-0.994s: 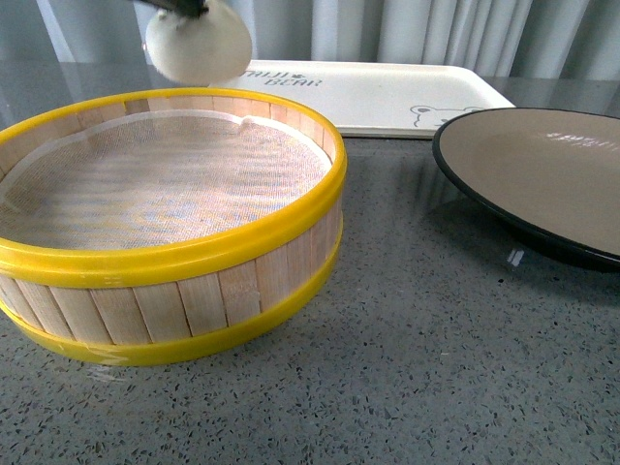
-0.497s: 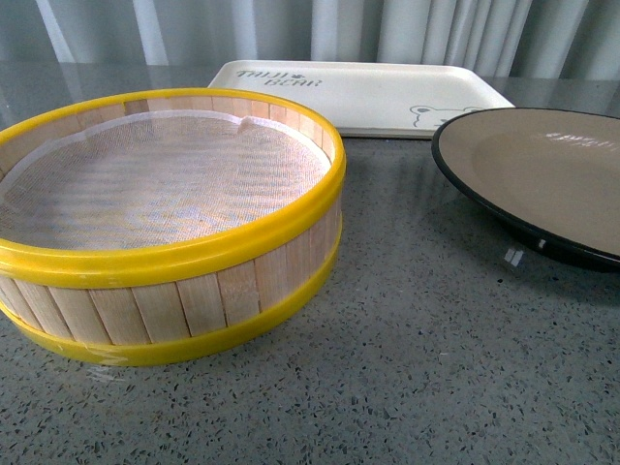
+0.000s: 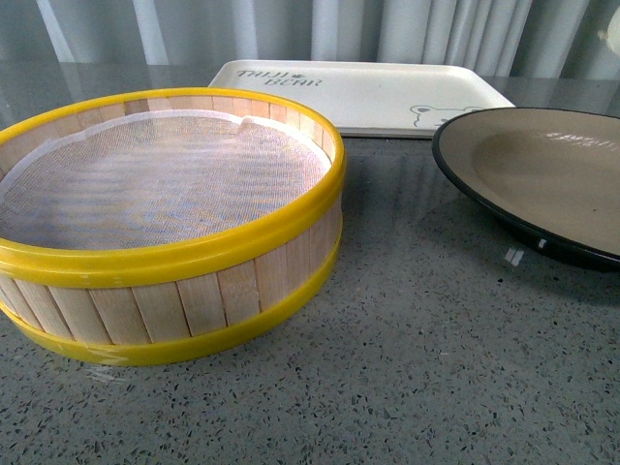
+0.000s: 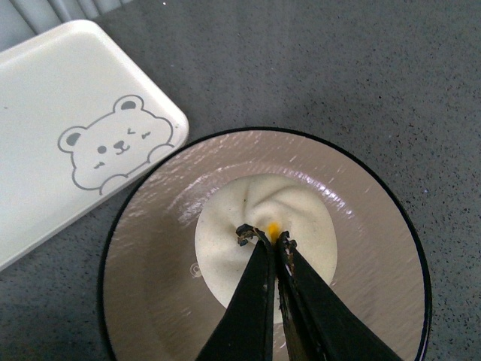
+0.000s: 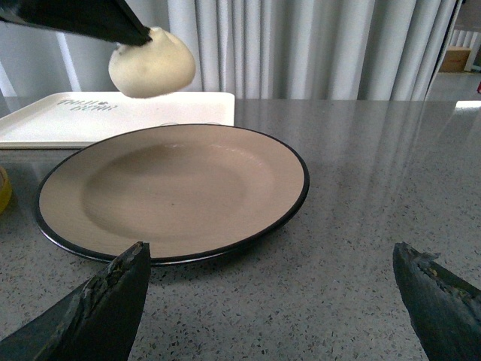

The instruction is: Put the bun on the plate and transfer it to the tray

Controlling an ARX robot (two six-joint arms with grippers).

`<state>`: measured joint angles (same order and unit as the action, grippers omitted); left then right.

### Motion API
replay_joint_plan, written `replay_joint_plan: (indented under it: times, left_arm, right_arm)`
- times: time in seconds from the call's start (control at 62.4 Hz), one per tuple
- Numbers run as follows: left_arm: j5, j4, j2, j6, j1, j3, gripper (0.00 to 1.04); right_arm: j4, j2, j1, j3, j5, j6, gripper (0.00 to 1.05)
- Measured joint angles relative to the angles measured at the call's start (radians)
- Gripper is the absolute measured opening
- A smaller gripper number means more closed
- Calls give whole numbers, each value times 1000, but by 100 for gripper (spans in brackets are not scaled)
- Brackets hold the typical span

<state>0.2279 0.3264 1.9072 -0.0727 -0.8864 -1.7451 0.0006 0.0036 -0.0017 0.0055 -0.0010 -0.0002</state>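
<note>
Left wrist view: the left gripper (image 4: pixel 267 239) has its dark fingers (image 4: pixel 248 301) pinched together on the pleated crown of a small round off-white steamed bun (image 4: pixel 312 226), right beside the orange dot. The bun lines up with the middle of a wide, round, shallow plate (image 4: pixel 150 293), matte taupe-brown inside with a glossy black rim. A flat rectangular cream-white plastic tray (image 4: pixel 52 98) with a bear drawing lies just beside the plate. Its rounded corner is close to the plate rim, with no visible gap between them. Both rest on a grey speckled desk (image 4: pixel 338 68).

Right wrist view: the bun hangs in the air above the plate, clear of its surface. The right gripper (image 5: pixel 269 252) sits low over the desk on the side of the plate away from the tray. Its fingers (image 5: pixel 105 301) are spread wide with nothing between them. A pale pleated curtain (image 5: pixel 301 45) hangs behind.

Front view: a round wooden-slat steamer basket (image 3: pixel 174 281) with yellow rims, lined with white mesh cloth, stands left of the plate and apart from it. The tray is behind both. A pale sliver at the upper right edge may be the bun, but too little of it shows to tell.
</note>
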Motion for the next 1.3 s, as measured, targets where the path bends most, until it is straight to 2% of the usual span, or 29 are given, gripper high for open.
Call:
replay_joint_plan:
  times: [0.337,0.721,1.154,1.298]
  left_arm:
    - [20,-5,116,-18,-66,-6,4]
    - [95,-8,140,-19,-45,-27,4]
    - [95,10,151,-18,-49,-27,4]
    - [94,21,152,-18,-50,-28,24]
  right_arm:
    - [0,0,0,0,0,0,96]
    - [0,0,0,0,0,0,96]
    - [0,0,0,0,0,0,96]
    - [0,0,0,0,0,0,96]
